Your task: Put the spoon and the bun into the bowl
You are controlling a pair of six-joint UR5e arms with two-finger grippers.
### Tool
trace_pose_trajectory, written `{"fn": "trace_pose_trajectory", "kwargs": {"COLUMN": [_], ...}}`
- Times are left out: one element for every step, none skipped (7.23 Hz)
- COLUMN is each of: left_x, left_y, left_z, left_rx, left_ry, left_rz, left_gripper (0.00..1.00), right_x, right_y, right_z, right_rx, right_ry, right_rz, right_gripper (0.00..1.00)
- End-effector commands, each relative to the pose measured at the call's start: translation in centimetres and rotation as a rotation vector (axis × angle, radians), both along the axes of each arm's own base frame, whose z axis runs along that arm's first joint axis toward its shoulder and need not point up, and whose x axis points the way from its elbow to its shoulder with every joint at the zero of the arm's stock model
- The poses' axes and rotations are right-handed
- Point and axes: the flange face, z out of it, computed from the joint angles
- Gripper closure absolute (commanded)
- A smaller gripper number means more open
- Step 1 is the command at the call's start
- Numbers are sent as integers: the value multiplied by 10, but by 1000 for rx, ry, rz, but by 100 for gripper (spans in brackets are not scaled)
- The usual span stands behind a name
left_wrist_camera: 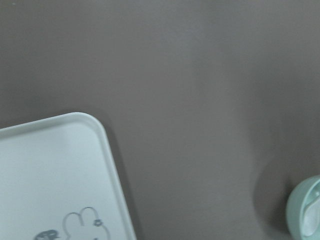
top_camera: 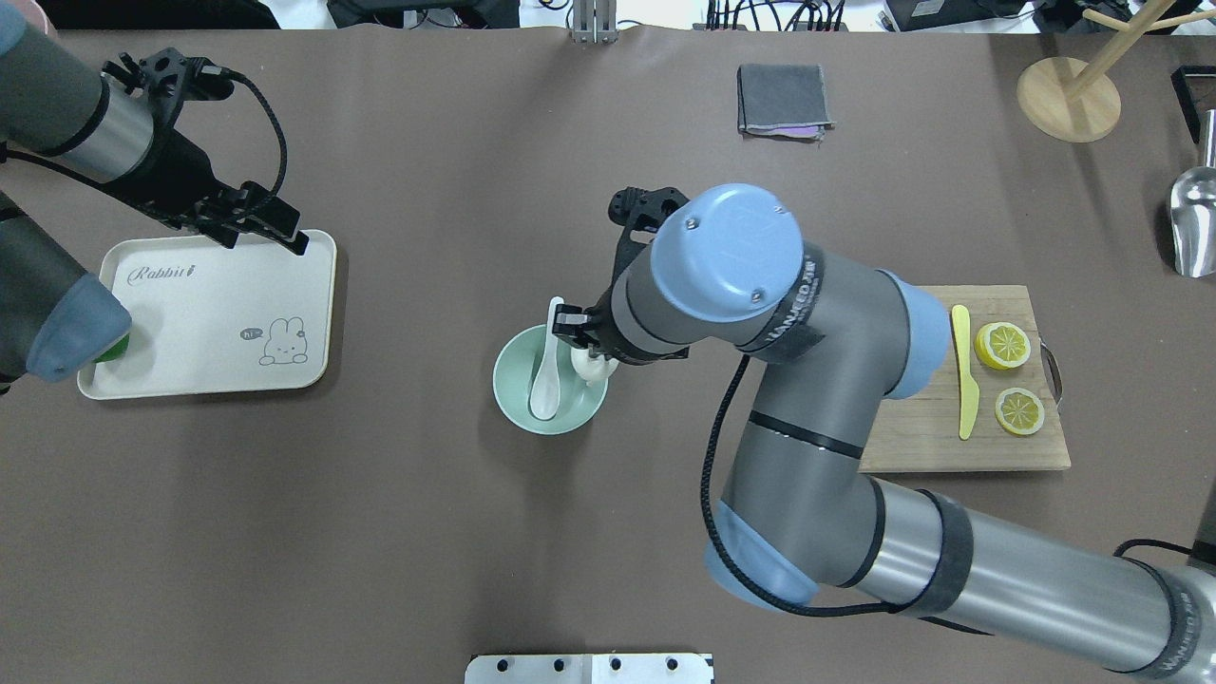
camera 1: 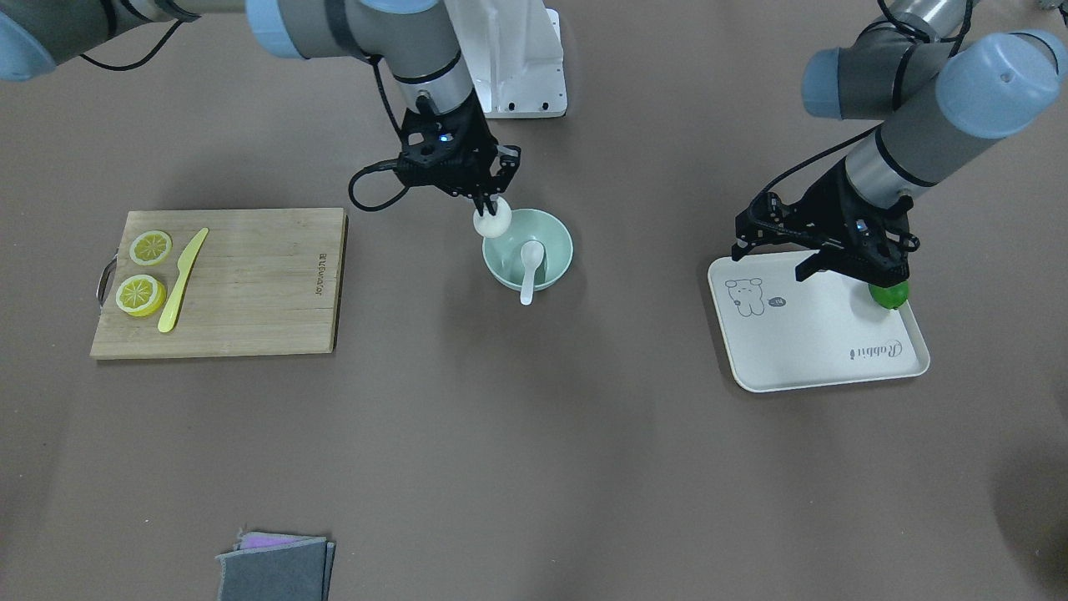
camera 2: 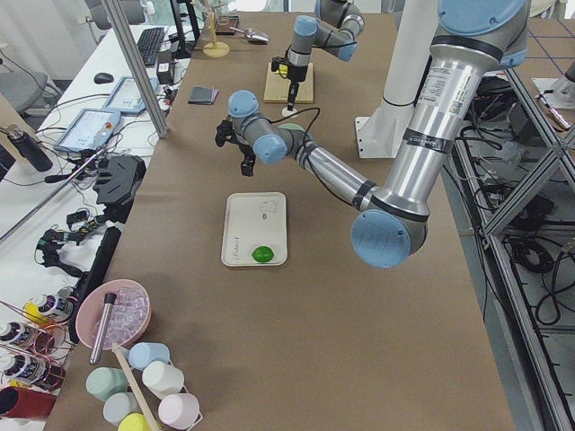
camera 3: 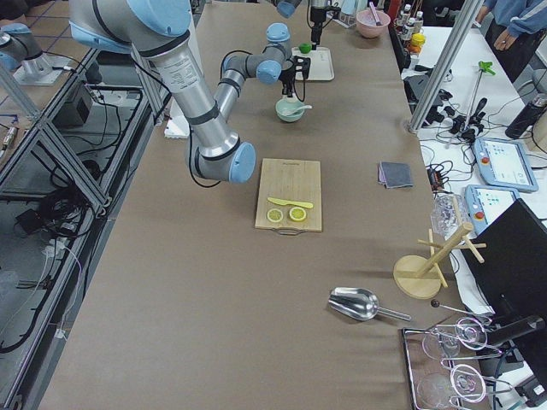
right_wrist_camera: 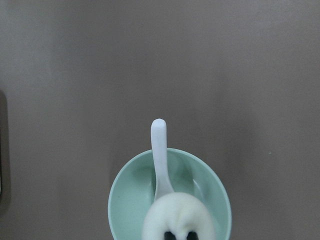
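My right gripper (camera 1: 491, 209) is shut on the white bun (camera 1: 492, 220) and holds it over the near-robot rim of the mint-green bowl (camera 1: 557, 234). The white spoon (camera 1: 531, 265) lies in the bowl with its handle sticking out over the rim. In the right wrist view the bun (right_wrist_camera: 177, 217) sits between the fingers above the bowl (right_wrist_camera: 125, 200) and the spoon (right_wrist_camera: 159, 150). From overhead the bun (top_camera: 594, 366) is at the bowl's (top_camera: 513, 399) right edge, beside the spoon (top_camera: 548, 366). My left gripper (top_camera: 266, 242) is open and empty above the tray's corner.
A cream tray (camera 1: 818, 334) with a rabbit drawing holds a green lime (camera 1: 889, 294). A wooden cutting board (camera 1: 250, 284) carries two lemon slices (camera 1: 150, 247) and a yellow knife (camera 1: 182, 280). A folded grey cloth (camera 1: 275, 568) lies at the table's operator-side edge.
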Motion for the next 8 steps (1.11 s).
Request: {"fn": "trace_pose_trajectory", "kwargs": {"left_x": [1,1,-10,-32,-60,-105,-149,-190], "left_y": [-4,-4,-11,-24,-26,-19,13,45], "left_z": [4,8,17,31,63,102,141,167], "left_rx": [-9,-11,-11,17,52,97,127,146], "left_ry": [-5,-10,-27,-59,-134,-195,-227,-251], "left_rz": [0,0,-24,-54,-56,-24,5,14], "left_gripper": [3,3,3,3,3,2,3,2], "right_x": [-18,3,45,116,190,259,327,386], "right_y": [6,7,-8,-39,-67,-96,-117,-128], "right_z": [-3,9,36,88,139,201,263,326], "right_rx": [-8,-3,-26,-68,-9,55,116,162], "right_ry": [-8,-17,-7,28,82,173,263,310], "right_rz": [39,43,49,13,-32,-81,-152,-248], "right_gripper": [0,0,0,0,0,0,0,0]}}
